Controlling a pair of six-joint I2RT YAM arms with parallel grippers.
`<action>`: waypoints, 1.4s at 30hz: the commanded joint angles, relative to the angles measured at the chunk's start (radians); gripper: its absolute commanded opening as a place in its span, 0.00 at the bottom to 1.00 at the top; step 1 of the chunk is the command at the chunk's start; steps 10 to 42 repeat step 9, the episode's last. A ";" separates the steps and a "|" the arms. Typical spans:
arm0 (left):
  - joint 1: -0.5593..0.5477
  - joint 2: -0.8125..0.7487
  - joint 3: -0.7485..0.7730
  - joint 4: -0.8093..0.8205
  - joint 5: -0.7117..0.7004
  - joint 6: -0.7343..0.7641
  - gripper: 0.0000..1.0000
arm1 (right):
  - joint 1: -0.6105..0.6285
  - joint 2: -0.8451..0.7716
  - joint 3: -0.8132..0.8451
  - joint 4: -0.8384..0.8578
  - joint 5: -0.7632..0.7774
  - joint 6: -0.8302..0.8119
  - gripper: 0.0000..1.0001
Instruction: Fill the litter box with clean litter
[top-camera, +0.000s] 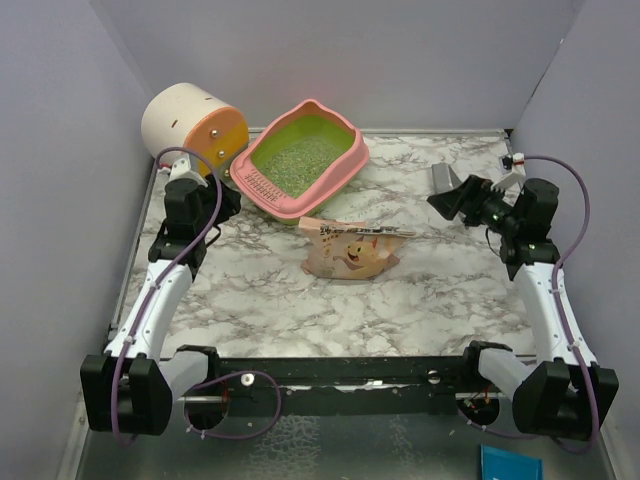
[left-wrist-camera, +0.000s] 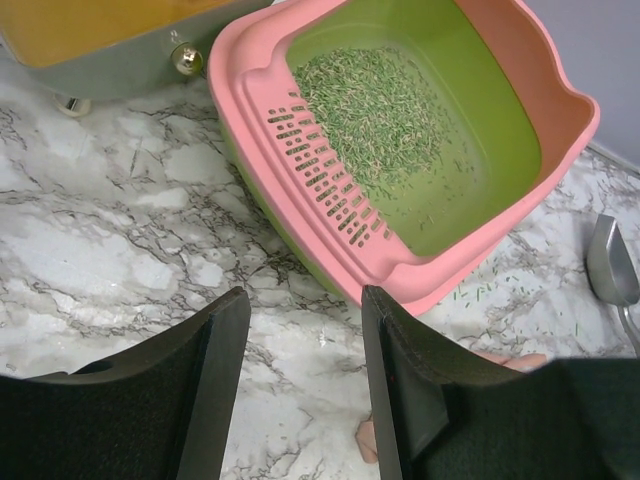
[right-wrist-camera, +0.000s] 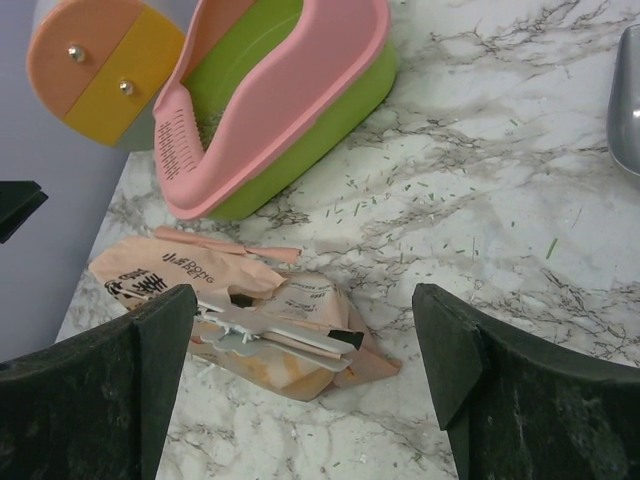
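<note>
The right gripper (right-wrist-camera: 305, 300) is hanging wide open, empty, the bag (right-wrist-camera: 290, 372) on the table beyond its jaws. The left gripper (left-wrist-camera: 305, 300) is hanging open, empty, the litter box (left-wrist-camera: 330, 215) ahead.

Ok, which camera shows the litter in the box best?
Left wrist: it looks down into the box, with the litter spread over the green floor. The top view shows only a small pale patch; the right wrist sees the box from the side, its floor mostly hidden.

litter box (top-camera: 355, 150) x1 | bag (top-camera: 350, 255) x1 | cyl (top-camera: 185, 120) x1 | scoop (top-camera: 443, 178) x1 | L pincer (left-wrist-camera: 305, 330) + R pincer (right-wrist-camera: 300, 300) = 2
</note>
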 joint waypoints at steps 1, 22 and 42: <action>0.001 -0.032 -0.027 0.029 -0.036 -0.001 0.51 | 0.001 -0.055 -0.041 0.072 -0.011 0.034 0.89; 0.001 -0.099 -0.049 0.044 -0.086 0.018 0.51 | 0.001 -0.061 -0.065 0.073 -0.036 0.064 0.89; 0.001 -0.099 -0.049 0.044 -0.086 0.018 0.51 | 0.001 -0.061 -0.065 0.073 -0.036 0.064 0.89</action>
